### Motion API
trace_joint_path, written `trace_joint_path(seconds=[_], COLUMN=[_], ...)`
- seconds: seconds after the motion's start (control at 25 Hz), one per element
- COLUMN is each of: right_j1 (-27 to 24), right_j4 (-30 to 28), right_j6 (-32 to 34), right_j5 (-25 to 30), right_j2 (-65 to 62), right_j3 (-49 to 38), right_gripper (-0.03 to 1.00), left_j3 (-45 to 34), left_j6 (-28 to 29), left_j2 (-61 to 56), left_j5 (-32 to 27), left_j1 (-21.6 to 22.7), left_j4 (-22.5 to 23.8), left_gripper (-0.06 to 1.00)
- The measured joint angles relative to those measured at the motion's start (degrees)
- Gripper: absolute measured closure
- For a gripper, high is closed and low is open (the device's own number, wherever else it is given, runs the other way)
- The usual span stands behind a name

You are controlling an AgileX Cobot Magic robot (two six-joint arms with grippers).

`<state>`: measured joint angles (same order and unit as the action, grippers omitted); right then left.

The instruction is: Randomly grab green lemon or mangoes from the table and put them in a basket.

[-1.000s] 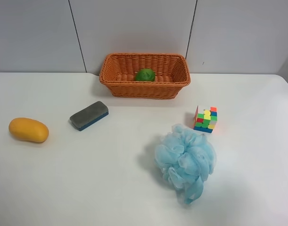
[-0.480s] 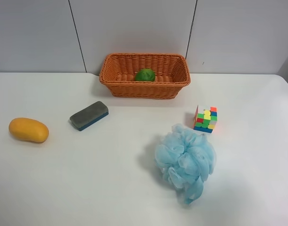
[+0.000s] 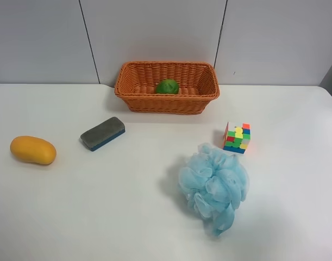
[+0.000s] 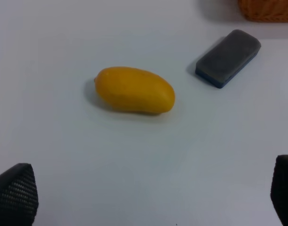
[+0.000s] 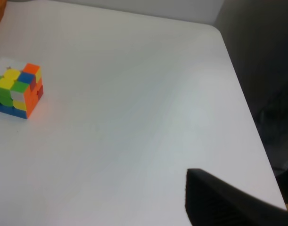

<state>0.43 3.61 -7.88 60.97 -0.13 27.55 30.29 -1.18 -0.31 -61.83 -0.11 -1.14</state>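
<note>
The green lemon (image 3: 167, 86) lies inside the orange-brown wicker basket (image 3: 127, 89) at the back of the white table (image 3: 117, 206). The yellow-orange mango (image 3: 33, 150) lies on the table at the exterior high view's left, and also shows in the left wrist view (image 4: 135, 90). My left gripper (image 4: 148, 200) is open and empty, its fingertips (image 4: 14, 193) wide apart and short of the mango. Of my right gripper only one dark finger (image 5: 219, 202) shows, over bare table. Neither arm shows in the exterior high view.
A grey and blue eraser block (image 3: 102, 133) lies between mango and basket, also in the left wrist view (image 4: 228, 58). A colourful puzzle cube (image 3: 237, 137) and a light blue bath pouf (image 3: 213, 185) sit right of centre. The table's edge (image 5: 247, 108) runs near my right gripper.
</note>
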Motion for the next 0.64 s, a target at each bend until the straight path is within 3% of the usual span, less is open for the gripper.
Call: trace_joint_path(seconds=[0.64], right_j1=[0.00], right_j4=[0.00], right_j6=[0.00], right_j5=[0.00], right_j2=[0.00], right_j3=[0.00], right_gripper=[-0.02], left_j3=[0.00], left_j6=[0.00], left_j2=[-0.11], left_j5=[-0.01], left_j1=[0.00], left_j4=[0.00], left_gripper=[-0.05])
